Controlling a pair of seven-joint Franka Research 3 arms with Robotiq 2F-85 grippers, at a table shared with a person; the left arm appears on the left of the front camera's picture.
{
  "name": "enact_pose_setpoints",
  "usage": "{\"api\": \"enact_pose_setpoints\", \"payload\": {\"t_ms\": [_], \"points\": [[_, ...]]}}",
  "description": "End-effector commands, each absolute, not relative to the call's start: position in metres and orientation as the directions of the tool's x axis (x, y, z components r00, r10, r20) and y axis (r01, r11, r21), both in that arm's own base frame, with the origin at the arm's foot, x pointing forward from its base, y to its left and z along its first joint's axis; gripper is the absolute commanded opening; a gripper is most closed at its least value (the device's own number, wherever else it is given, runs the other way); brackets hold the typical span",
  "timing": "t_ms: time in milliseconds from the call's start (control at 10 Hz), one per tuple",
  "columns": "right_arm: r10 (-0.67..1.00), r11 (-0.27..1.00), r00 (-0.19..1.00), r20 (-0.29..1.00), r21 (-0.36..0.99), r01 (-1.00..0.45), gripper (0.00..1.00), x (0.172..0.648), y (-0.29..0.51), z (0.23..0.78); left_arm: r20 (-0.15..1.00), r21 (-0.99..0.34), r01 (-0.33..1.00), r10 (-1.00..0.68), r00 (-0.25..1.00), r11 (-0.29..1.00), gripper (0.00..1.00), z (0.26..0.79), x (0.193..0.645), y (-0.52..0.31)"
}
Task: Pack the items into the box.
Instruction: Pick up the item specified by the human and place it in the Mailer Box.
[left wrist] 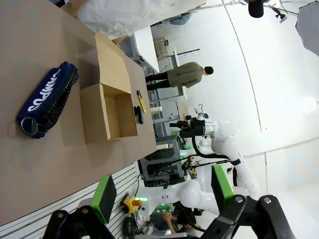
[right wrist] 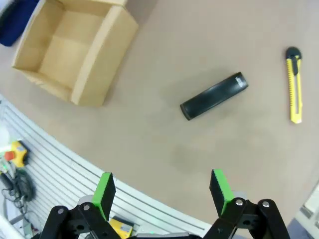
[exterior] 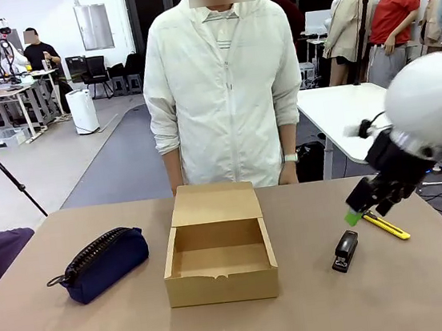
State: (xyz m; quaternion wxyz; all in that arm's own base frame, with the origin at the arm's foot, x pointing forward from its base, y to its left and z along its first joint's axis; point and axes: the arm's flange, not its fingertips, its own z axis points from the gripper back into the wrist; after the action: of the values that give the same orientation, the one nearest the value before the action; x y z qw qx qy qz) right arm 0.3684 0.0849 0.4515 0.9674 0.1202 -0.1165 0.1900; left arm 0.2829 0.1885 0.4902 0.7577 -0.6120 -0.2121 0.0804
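The navy zip pouch with its metal ring lies on the table's left side, also in the left wrist view. The open cardboard box sits mid-table with nothing inside and its flap lid laid back. The small black stapler-like tool lies to the box's right. My right gripper hangs open above and just behind the tool, which lies ahead of its fingers. In the left wrist view my left gripper is open and holds nothing, well back from the box and pouch.
A yellow-and-black utility knife lies just right of the tool, ahead and to the right of my right gripper. A person in a white jacket stands at the far edge behind the box. Bare tabletop surrounds the box in front and on both sides.
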Motion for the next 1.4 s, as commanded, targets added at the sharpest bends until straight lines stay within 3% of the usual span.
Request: {"api": "enact_pose_setpoints", "payload": {"t_ms": [0, 100, 400, 1200, 1300], "points": [[0.289, 0.951, 0.946, 0.146, 0.068, -0.301, 1.00, 0.416, 0.114, 0.431, 0.240, -0.962, 0.163, 0.386, 0.891, 0.221, 1.00, 0.492, 0.283, 0.189], [0.274, 0.961, 0.955, 0.116, 0.000, -0.276, 1.00, 0.435, 0.122, 0.413, 0.240, -0.962, 0.163, 0.386, 0.891, 0.221, 1.00, 0.492, 0.283, 0.189], [0.190, 0.981, 0.979, 0.069, 0.022, -0.192, 1.00, 0.460, 0.120, 0.374, 0.240, -0.962, 0.163, 0.386, 0.891, 0.221, 1.00, 0.492, 0.283, 0.189], [0.238, 0.969, 0.969, 0.070, 0.050, -0.242, 1.00, 0.455, 0.120, 0.367, 0.240, -0.962, 0.163, 0.386, 0.891, 0.221, 1.00, 0.492, 0.283, 0.189], [0.055, 0.994, 0.998, 0.040, 0.087, -0.058, 1.00, 0.463, 0.120, 0.365, 0.240, -0.962, 0.163, 0.386, 0.891, 0.221, 1.00, 0.492, 0.283, 0.189]]}}
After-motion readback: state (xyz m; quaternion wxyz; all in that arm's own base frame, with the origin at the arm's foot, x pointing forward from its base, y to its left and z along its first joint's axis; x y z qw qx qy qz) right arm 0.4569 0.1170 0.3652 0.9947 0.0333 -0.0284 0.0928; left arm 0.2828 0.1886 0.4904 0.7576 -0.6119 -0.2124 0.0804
